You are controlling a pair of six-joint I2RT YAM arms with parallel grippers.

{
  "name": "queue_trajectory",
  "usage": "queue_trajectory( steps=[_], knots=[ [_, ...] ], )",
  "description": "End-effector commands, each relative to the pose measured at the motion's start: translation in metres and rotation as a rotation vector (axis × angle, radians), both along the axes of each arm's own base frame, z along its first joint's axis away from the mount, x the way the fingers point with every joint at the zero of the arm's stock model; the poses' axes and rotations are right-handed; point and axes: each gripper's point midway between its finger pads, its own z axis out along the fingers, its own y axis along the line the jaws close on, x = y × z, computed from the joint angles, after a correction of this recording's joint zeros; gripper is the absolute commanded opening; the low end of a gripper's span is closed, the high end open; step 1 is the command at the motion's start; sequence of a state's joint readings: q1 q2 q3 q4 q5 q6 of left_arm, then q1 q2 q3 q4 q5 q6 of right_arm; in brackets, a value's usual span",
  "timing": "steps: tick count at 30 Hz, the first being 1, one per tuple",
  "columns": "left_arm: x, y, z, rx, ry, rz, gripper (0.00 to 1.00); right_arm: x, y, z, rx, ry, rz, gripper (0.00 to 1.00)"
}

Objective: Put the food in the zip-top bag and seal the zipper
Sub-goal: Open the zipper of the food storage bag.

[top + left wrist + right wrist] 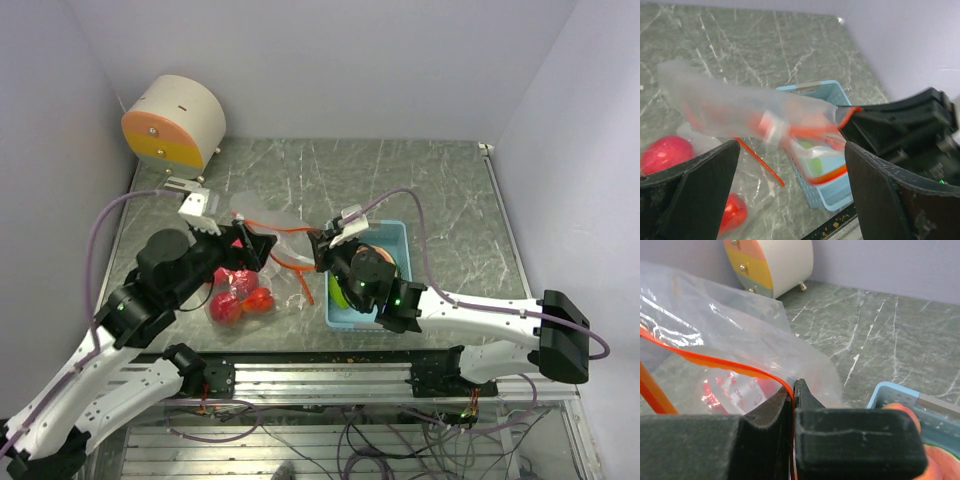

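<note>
A cream and orange round box (174, 122) stands at the desk's (430, 180) back left corner. The left pincer (790, 148) is released, its fingers (695, 187) spread wide to either side of the clear bag (740, 107) without touching it. Below, red toy fruits (240, 302) lie by the bag's lower end; I cannot tell whether they are inside. The right pincer (792, 386) is clenched on the bag's orange zipper (725, 363), holding that edge above the desk. Further right, a green piece (339, 291) sits in the blue tray (385, 226).
</note>
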State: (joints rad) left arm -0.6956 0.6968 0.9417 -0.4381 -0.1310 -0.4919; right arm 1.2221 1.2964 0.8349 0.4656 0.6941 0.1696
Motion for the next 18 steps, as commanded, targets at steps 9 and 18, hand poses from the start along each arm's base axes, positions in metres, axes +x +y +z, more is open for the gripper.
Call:
queue_trajectory(
  steps=[9, 18],
  knots=[
    [-0.029, -0.013, 0.012, -0.122, -0.105, -0.158, 1.00, -0.002, 0.006, -0.004, 0.116, 0.074, 0.066, 0.00],
    [-0.011, -0.033, 0.009, -0.221, -0.113, -0.161, 1.00, -0.006, 0.021, 0.000, 0.141, 0.082, 0.117, 0.00]
  ],
)
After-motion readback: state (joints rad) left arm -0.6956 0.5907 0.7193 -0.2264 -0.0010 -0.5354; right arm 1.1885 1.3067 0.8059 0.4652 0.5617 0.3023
